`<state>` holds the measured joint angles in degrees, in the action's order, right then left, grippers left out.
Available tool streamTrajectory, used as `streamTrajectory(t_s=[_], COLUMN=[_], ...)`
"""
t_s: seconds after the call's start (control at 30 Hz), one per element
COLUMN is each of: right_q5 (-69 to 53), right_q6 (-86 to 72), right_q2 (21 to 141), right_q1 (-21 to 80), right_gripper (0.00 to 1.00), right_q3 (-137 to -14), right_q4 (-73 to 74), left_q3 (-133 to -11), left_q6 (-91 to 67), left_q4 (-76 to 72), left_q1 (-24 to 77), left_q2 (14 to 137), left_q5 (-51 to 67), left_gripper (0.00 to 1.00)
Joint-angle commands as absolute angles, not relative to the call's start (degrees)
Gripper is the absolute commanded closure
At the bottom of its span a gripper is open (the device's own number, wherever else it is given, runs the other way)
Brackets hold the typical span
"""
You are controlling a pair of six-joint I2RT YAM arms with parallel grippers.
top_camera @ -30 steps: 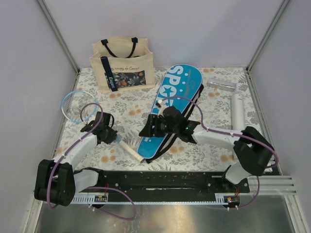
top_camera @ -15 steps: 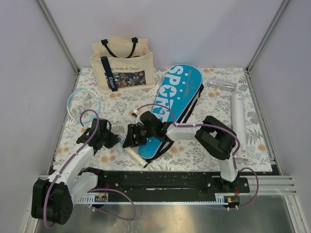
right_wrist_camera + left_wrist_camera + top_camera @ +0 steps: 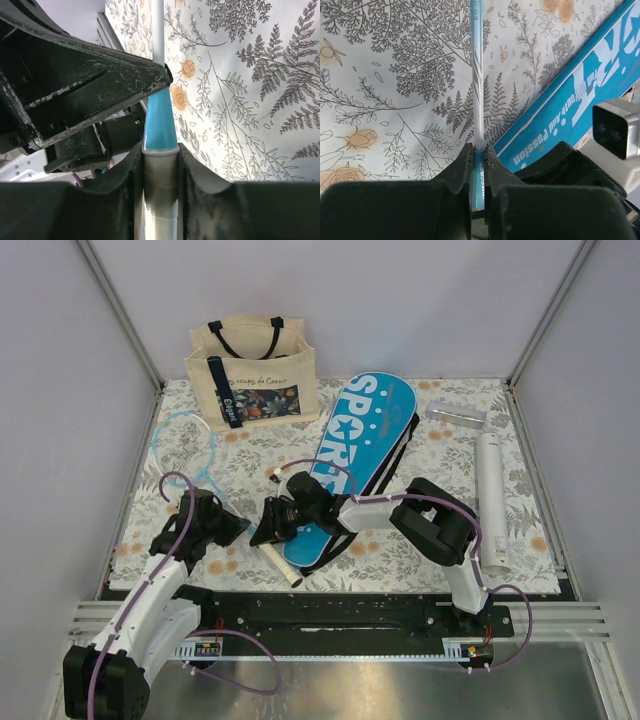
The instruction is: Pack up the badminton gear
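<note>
The counter [image 3: 250, 455] is wearing a white cloth printed with grey ferns and small orange flowers, and the case [image 3: 365, 430] is showing bright blue with white SPORT lettering and a black edge. The racket [image 3: 478, 90] is running from a light-blue hoop through a white shaft and a light-blue cone to a white handle, while the tube [image 3: 489, 495] is showing plain white and the tote [image 3: 255, 375] beige with black straps and a dark flowered panel. The left pincer [image 3: 478, 150] and the right pincer [image 3: 160, 150] are both showing scuffed black.
</note>
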<state>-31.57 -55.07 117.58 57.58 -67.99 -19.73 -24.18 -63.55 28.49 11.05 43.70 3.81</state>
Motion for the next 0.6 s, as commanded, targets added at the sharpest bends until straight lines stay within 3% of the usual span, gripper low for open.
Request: streamTrajectory(t_s=[0.0,0.07,0.1,0.27,0.33,0.57], right_q5=[-34.1,-33.7,-33.4,-33.0,-32.7,-33.5], right_q6=[-60.6,-61.2,-61.4,-61.2,-61.5,-62.0], right_q2=[117.3,116.2,115.5,111.5,110.0,103.5], right_q1=[57.8,57.8,57.7,57.2,56.8,55.2], right_gripper=[0.86,0.99,1.00,1.00,1.00,1.00], right_q3=[-66.2,-64.4,-63.7,-61.5,-60.5,-59.1], right_q4=[-30.7,-34.3,-35.3,-38.4,-40.2,-44.3], left_q3=[-25.2,-26.8,-27.5,-32.4,-34.6,-44.8], left_q6=[-61.4,-60.0,-59.4,-56.7,-55.3,-45.3], left_q4=[25.7,27.3,27.9,30.8,31.6,32.3], left_q1=[10.8,10.7,10.7,10.8,10.8,10.8], left_q2=[41.9,41.0,40.4,37.3,36.0,34.7], left_q5=[5.5,4.1,3.6,0.7,0.4,3.0], left_gripper=[0.96,0.86,0.81,0.43,0.32,0.19])
